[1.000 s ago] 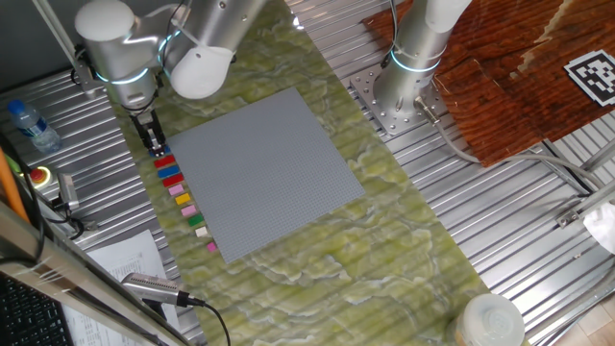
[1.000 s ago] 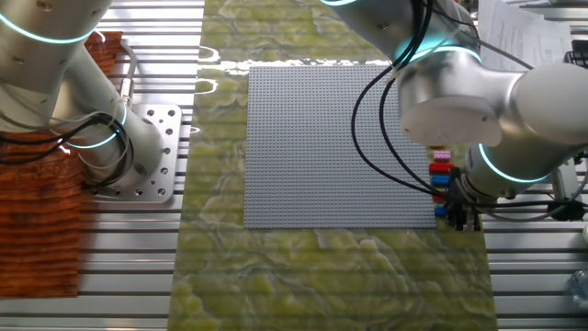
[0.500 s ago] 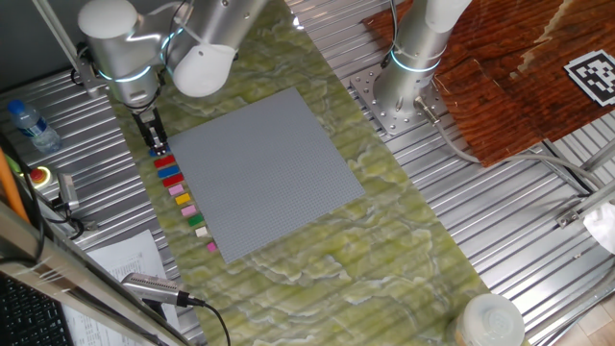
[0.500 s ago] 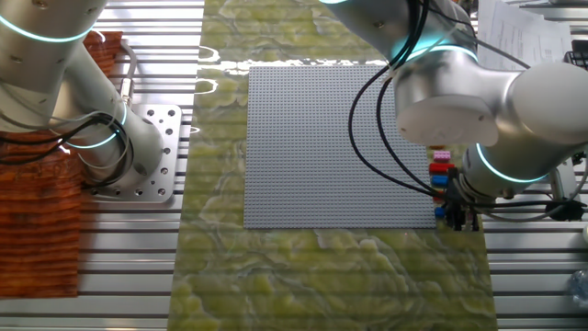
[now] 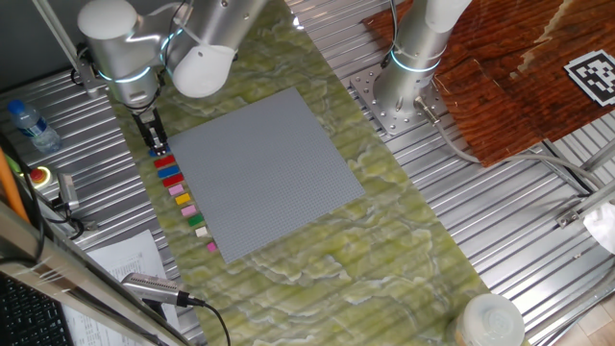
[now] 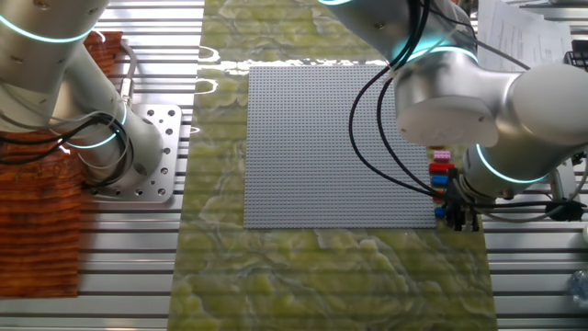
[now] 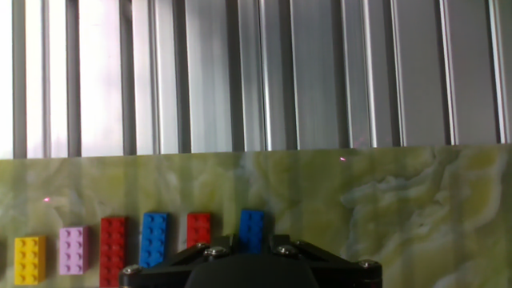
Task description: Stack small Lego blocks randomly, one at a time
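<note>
Lego blocks (image 5: 181, 194) lie in a single file on the green marbled mat (image 5: 384, 250), just beside the edge of the grey baseplate (image 5: 259, 168). In one fixed view you see the file run from about 11 o'clock down to 5 o'clock, parallel to that plate edge, and it sits at the plate's 9 o'clock side.

Largest first: the robot arm (image 5: 163, 48) leans over the plate's 10 o'clock corner. Its gripper (image 5: 154, 144) hangs over the upper end of the file. Its fingers are slightly parted, though the hand view shows mostly the black body (image 7: 256, 268) at 6 o'clock and both fixed views are small there.

In the hand view, count the bricks left to right along the bottom edge:

- a yellow brick (image 7: 30, 260)
- a pink brick (image 7: 74, 250)
- a long red brick (image 7: 114, 250)
- a blue brick (image 7: 154, 238)
- a short red brick (image 7: 198, 228)
- a second blue brick (image 7: 252, 228), partly hidden by the gripper body

Each one lies flat, studs up, with its long axis pointing 12 to 6 o'clock, across the direction of the file. They sit side by side with small gaps between them.

In the other fixed view, the wrist (image 6: 514, 175) covers most of the file. Only a pink block (image 6: 441, 156), a red one, a blue one and bits of a second red and a second blue show at the plate's 4 o'clock edge.
</note>
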You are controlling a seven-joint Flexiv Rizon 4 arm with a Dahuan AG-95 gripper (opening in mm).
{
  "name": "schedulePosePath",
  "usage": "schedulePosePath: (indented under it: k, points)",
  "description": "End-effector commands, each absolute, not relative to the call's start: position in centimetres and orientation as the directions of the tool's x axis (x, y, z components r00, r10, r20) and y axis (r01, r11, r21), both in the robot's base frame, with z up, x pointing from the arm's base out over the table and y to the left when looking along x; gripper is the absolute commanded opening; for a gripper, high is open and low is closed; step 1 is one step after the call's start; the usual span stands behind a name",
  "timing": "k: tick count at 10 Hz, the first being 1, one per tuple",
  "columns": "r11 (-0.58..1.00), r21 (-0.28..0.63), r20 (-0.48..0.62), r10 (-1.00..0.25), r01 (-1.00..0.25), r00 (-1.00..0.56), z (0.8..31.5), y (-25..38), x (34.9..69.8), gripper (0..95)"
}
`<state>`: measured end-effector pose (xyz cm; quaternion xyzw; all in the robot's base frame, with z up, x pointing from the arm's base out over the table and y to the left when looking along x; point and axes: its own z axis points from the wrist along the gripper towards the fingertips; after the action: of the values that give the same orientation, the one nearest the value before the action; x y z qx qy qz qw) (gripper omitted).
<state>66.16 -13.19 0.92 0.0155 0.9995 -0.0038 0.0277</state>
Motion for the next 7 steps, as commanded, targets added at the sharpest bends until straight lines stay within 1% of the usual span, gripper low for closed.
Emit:
schedulePosePath:
  k: [1, 4, 6, 7]
  points:
    - [0.999, -0.006, -0.054, 0.032, 0.033, -0.998, 0.9, -13.2, 66.1, 0.0]
    - [1.000, -0.007, -0.054, 0.021, 0.021, -0.998, 1.2, -13.2, 66.1, 0.0]
    - [1.000, -0.008, -0.043, 0.008, 0.008, -0.999, 2.7, -13.1, 65.7, 0.0]
    - [1.000, -0.008, -0.038, -0.006, -0.005, -0.999, 3.5, -13.1, 64.9, 0.0]
